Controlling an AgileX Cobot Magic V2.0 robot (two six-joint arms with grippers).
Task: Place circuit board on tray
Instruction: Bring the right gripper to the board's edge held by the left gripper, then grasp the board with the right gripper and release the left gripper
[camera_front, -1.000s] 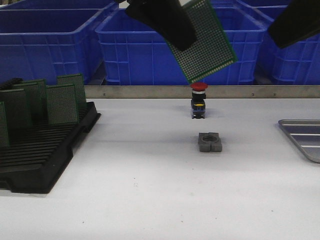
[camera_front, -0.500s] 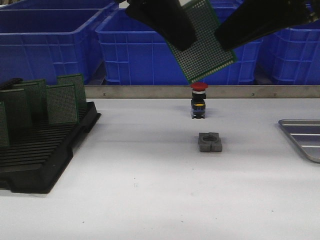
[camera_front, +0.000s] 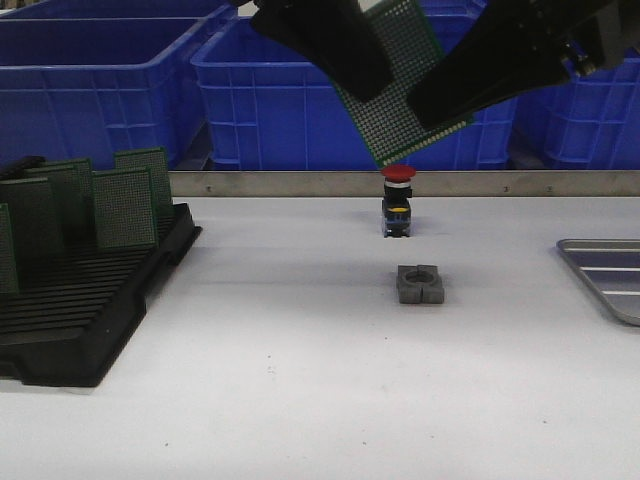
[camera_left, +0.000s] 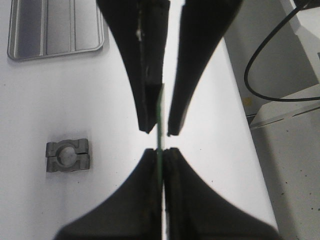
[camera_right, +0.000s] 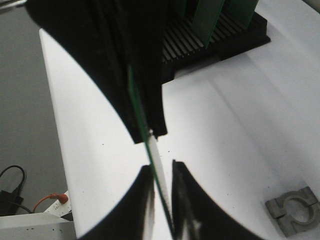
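Note:
A green perforated circuit board hangs tilted high above the table's middle. My left gripper is shut on its left side; in the left wrist view the pads pinch the board's thin edge. My right gripper reaches in from the right and straddles the board's other side. In the right wrist view its jaws stand apart with the board's edge between them and a gap on one side. The silver-grey ribbed tray lies at the table's right edge, also in the left wrist view.
A black slotted rack with several upright green boards stands at the left, also in the right wrist view. A grey clamp block and a red-capped button sit mid-table under the board. Blue bins line the back.
My right arm has swung in from the right until its jaws straddle the board. My left gripper and the board have not moved.

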